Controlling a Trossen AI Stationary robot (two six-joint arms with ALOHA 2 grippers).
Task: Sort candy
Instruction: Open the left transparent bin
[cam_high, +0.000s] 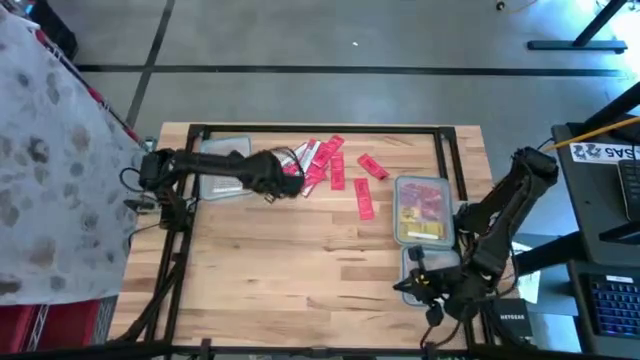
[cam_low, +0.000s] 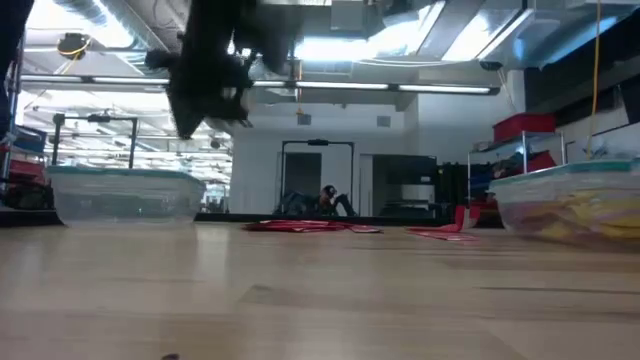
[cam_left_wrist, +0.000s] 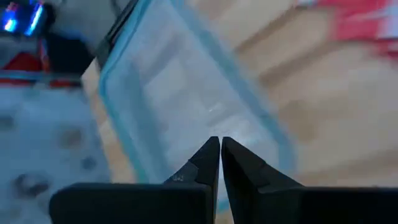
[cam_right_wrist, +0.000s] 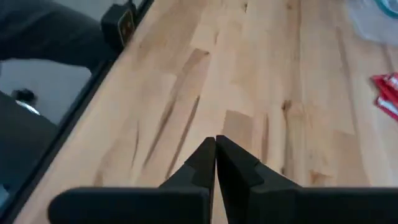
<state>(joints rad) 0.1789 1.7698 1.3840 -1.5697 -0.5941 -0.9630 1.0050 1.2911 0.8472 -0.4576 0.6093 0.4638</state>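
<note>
Candy (cam_high: 335, 172) lies scattered red along the table's (cam_high: 300, 270) far edge, more packed yellow and pink in the clear tub (cam_high: 424, 210) by the right edge. Left gripper (cam_left_wrist: 220, 152) hangs over the empty tub (cam_high: 222, 168) at the far left corner, tips pressed together, holding nothing; its wrist view shows that. Right gripper (cam_right_wrist: 215, 149) waits near the front right corner, tips together too, over bare wood

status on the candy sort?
Left gripper shut, empty, above the empty tub. Right gripper shut, parked over bare table. Red candy loose mid-table; some in right tub. Nothing blocking.
</note>
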